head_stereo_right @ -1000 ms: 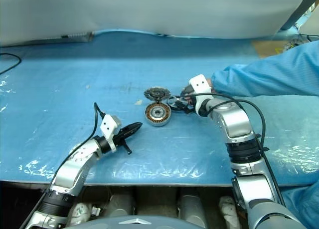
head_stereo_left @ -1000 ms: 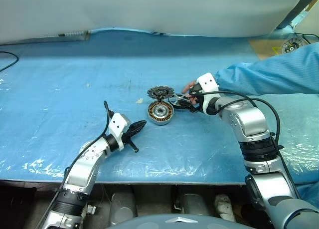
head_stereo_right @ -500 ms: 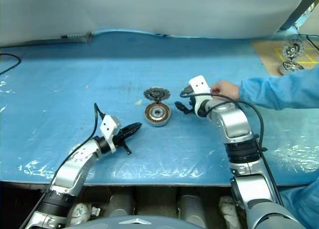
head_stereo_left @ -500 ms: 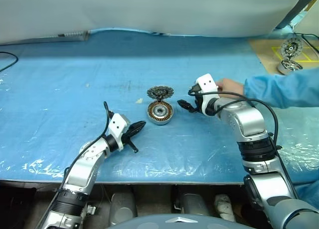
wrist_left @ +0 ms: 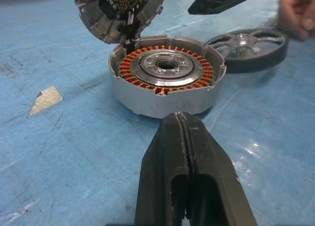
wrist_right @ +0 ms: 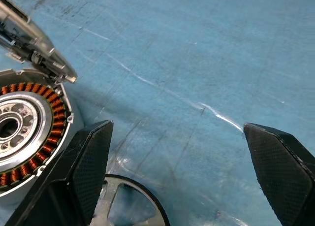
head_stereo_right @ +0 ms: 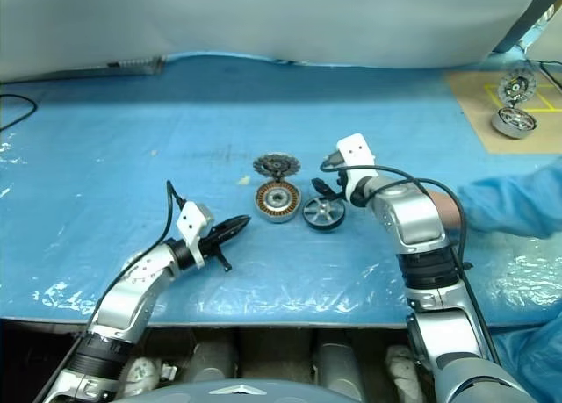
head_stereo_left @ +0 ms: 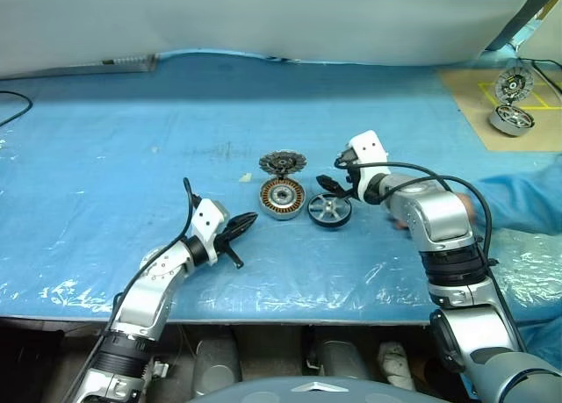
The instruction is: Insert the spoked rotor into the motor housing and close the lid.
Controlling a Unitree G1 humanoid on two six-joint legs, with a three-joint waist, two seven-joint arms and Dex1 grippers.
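Note:
The motor housing (head_stereo_left: 283, 198), a silver cup with copper windings, stands mid-table. Its toothed lid (head_stereo_left: 283, 163) is hinged up at the far side. The spoked rotor (head_stereo_left: 330, 211), black-rimmed, lies flat on the blue sheet just right of the housing. My right gripper (head_stereo_left: 332, 176) hovers open just above and behind the rotor, holding nothing; in the right wrist view its fingers (wrist_right: 83, 162) stand wide apart over the rotor (wrist_right: 133, 206). My left gripper (head_stereo_left: 239, 225) is shut and empty, near the table to the left of the housing (wrist_left: 167, 73) and pointing at it.
A person's blue sleeve (head_stereo_left: 522, 201) lies along the table's right side, the hand (wrist_left: 298, 14) behind my right forearm. Another motor set (head_stereo_left: 514, 118) sits on a brown board at the far right. A small white scrap (head_stereo_left: 247, 177) lies left of the lid.
The person's arm has pulled back to the right, away from my right gripper. The rotor now lies on the table right of the housing. Neither arm has moved.

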